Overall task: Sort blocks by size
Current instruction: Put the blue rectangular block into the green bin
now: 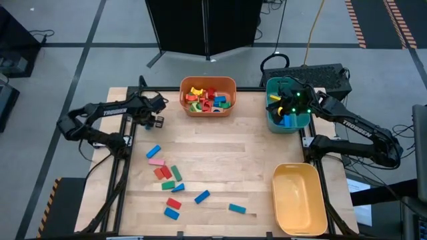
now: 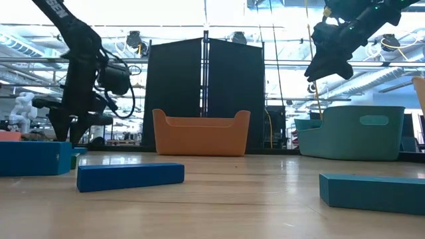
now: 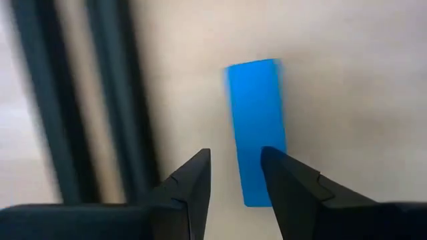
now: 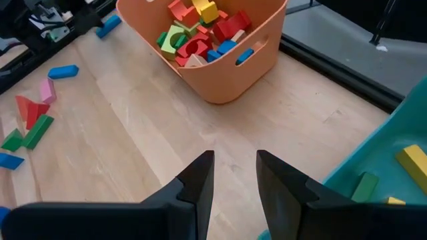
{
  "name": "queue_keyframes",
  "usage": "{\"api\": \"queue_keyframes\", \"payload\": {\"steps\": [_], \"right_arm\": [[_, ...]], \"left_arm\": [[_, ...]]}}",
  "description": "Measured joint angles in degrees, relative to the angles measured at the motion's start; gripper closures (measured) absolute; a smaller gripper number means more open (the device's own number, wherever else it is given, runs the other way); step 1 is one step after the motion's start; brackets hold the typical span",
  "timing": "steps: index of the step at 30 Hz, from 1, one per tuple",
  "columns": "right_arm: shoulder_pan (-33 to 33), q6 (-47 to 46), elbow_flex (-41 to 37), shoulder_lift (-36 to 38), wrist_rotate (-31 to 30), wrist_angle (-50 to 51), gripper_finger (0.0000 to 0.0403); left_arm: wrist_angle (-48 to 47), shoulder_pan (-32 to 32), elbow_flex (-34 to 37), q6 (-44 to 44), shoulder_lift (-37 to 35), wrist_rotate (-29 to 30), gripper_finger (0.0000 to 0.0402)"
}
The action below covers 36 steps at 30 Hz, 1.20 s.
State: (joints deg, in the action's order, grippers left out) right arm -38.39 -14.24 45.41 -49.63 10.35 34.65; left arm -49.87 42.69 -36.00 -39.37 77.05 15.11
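Observation:
Several small blocks lie flat on the wooden table's near left, among them a blue block (image 1: 153, 151), a pink one (image 1: 157, 161), a red one (image 1: 174, 203) and a teal one (image 1: 237, 209). My left gripper (image 1: 158, 121) hovers near the table's far left, its fingers a little open and empty. The left wrist view shows it (image 3: 235, 167) over a blue block (image 3: 257, 127) lying on the table. My right gripper (image 1: 288, 103) hangs above the teal bin (image 1: 297, 123), a little open and empty (image 4: 235, 160).
An orange bin (image 1: 230, 107) with several mixed blocks stands at the far middle. The teal bin at the far right holds a few blocks. A yellow bin (image 1: 299, 199) stands at the near right. Bare wood lies in the table's middle.

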Motion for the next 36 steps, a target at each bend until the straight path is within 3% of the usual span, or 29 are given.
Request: {"api": "queue_keyframes", "payload": {"steps": [5,12,25,29,36], "right_arm": [[0.00,-0.06,0.00,0.02,0.00,1.48,0.0303],[0.00,-0.06,0.00,0.02,-0.02,1.60,0.0303],[0.00,-0.06,0.00,0.02,-0.02,3.20,0.0303],[0.00,-0.06,0.00,0.02,-0.02,3.41,0.0303],[0.02,-0.30,0.00,0.02,-0.04,3.41,0.0303]], "left_arm": [[-0.55,-4.48,0.15,-2.88,-4.95,-5.07,0.0259],[1.61,-9.34,0.13,-6.90,-9.57,-1.47,0.0255],[1.18,-10.22,0.08,-9.89,-9.40,-0.06,0.0121],[2.29,-10.22,0.65,-9.91,-8.62,-0.09,0.0112],[10.56,-10.06,8.38,-11.24,-8.01,-3.26,0.0112]]}}
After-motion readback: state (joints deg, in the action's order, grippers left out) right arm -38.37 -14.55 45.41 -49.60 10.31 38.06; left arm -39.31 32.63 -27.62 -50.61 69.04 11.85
